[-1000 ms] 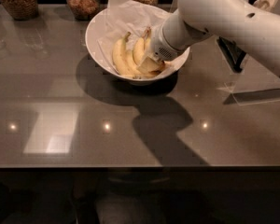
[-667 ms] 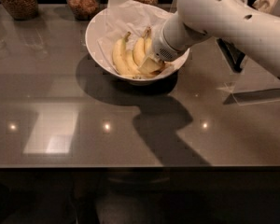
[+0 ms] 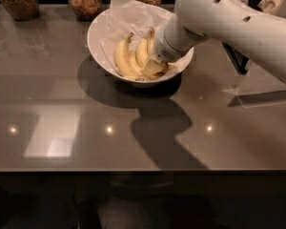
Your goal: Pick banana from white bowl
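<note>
Pincer [image 3: 156, 65] against banana [image 3: 122, 58] in white bowl [image 3: 93, 38]

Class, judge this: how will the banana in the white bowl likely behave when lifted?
The banana looks curved and firm, so probably stiff. Touching other bananas, it may drag them. The end effector is inside the white bowl.

white bowl [image 3: 95, 35]: glossy | paper liner [image 3: 133, 14]: matt, creased | table [image 3: 62, 94]: glossy, reflective | tool [image 3: 157, 65] in bowl: smooth white shell
</note>
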Robot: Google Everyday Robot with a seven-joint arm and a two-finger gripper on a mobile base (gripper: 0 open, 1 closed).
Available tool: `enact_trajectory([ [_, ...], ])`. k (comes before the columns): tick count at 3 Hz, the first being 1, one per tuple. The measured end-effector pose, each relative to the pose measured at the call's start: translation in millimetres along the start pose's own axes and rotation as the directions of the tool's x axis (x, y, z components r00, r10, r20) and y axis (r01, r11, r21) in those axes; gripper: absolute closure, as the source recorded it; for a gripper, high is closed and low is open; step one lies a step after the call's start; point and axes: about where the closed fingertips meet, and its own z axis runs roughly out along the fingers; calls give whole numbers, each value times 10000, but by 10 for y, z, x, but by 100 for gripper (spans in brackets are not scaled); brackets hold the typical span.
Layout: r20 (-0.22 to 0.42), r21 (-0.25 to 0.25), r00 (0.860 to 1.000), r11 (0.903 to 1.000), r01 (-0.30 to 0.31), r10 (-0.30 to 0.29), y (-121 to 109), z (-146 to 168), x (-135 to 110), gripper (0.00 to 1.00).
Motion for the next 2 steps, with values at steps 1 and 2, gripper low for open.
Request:
enact_trajectory([
  [1, -135, 269, 9993, 9990, 355, -352, 12, -71, -80, 95],
  [2, -200, 377, 9977, 9971, 658, -651, 31, -152, -169, 100],
])
